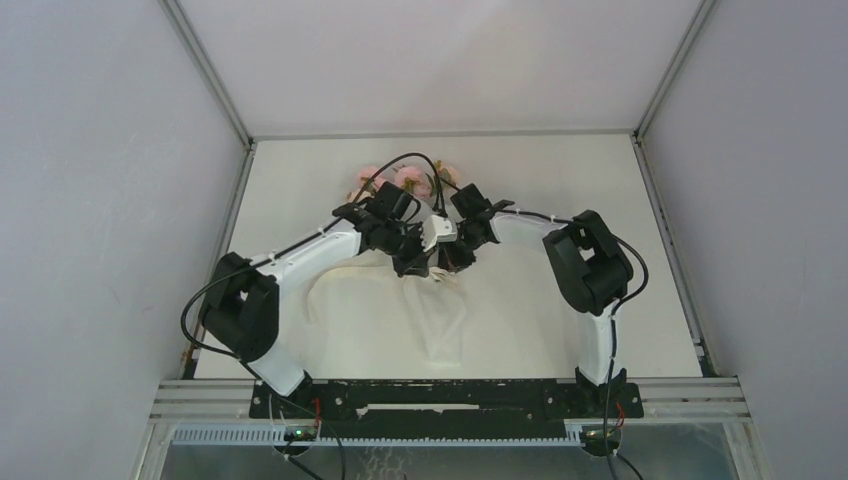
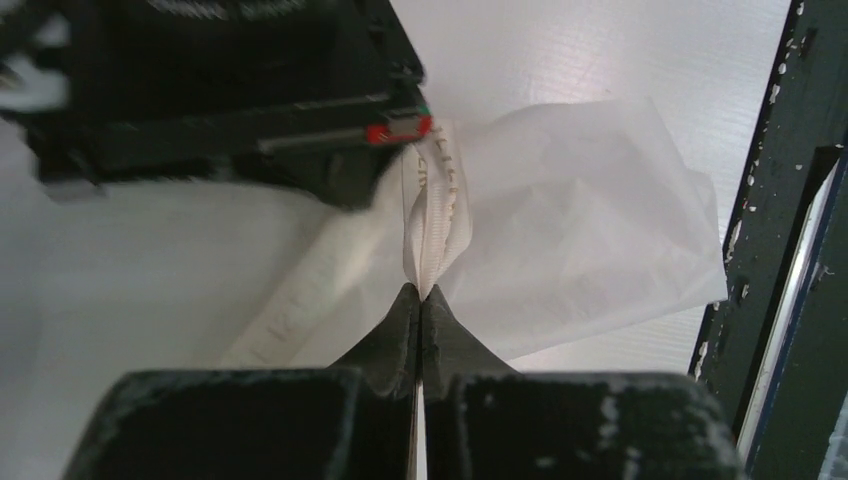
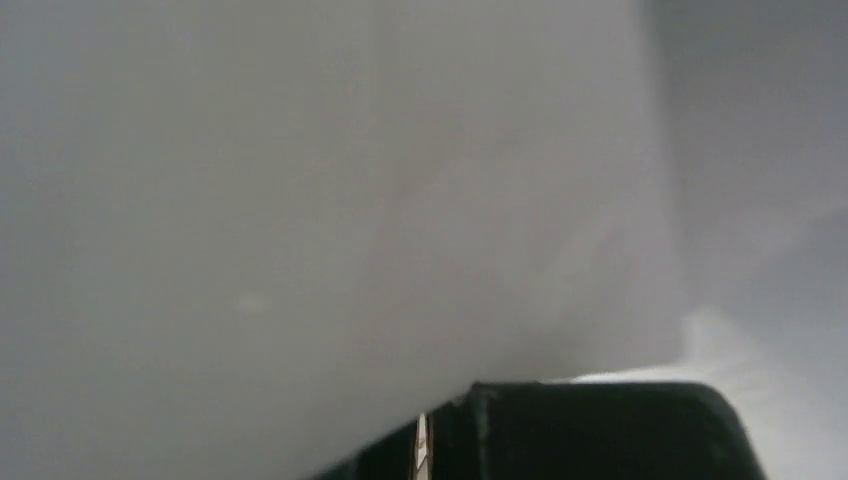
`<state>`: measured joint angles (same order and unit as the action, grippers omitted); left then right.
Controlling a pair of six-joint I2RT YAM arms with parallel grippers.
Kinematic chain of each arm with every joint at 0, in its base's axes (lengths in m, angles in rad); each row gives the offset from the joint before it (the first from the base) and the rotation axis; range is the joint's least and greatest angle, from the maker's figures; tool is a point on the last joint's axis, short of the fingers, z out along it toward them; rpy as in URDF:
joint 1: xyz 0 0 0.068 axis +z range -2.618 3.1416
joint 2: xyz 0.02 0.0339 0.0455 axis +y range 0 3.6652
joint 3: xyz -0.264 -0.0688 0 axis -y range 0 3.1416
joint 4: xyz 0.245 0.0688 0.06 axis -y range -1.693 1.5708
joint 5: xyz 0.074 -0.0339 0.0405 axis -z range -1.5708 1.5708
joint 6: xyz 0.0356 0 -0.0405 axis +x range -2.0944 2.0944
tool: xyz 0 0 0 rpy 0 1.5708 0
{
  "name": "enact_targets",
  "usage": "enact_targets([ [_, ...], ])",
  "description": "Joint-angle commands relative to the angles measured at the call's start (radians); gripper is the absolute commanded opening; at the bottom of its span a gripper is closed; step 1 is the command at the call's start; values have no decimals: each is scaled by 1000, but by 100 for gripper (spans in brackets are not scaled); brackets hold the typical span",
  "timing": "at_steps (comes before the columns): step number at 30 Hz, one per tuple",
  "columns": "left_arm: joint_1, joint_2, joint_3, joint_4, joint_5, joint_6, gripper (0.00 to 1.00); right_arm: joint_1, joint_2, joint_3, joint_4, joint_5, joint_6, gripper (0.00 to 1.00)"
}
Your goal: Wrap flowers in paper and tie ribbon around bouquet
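While both arms meet over the middle of the table [image 1: 560,180], the items stand thus. My left hand [image 2: 420,295]: shut tight, pinching the ribbon [image 2: 435,220], which runs twisted toward 3 o'clock to my right hand [image 3: 425,440]. That hand: shut too, its hold on the strip hidden. Flowers [image 1: 400,180]: heads at 12 o'clock of both hands. Paper [image 2: 600,230]: gathered beneath them, trailing toward 6 o'clock. Wrapping looks roughly done. Tying is in hand, with no knot showing.
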<state>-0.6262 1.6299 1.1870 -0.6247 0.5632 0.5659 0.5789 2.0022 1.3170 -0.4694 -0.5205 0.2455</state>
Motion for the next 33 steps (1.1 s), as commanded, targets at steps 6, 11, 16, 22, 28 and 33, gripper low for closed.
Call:
enact_targets([
  [6,46,28,89,86,15,-99,0,29,-39,-82,-12,-386,-98,0],
  [11,53,74,54,155,-109,-99,0,10,-63,-98,-17,-376,-85,7],
  [16,53,180,84,142,-186,-109,0,-25,-60,-98,24,-367,-26,19],
  [22,45,268,176,48,-226,-135,0,-55,-54,-112,12,-335,19,26],
  [28,46,280,187,23,-229,-159,0,-92,-164,-176,55,-239,123,25],
  [33,46,277,186,9,-172,-165,0,-141,-313,-258,53,3,188,26],
])
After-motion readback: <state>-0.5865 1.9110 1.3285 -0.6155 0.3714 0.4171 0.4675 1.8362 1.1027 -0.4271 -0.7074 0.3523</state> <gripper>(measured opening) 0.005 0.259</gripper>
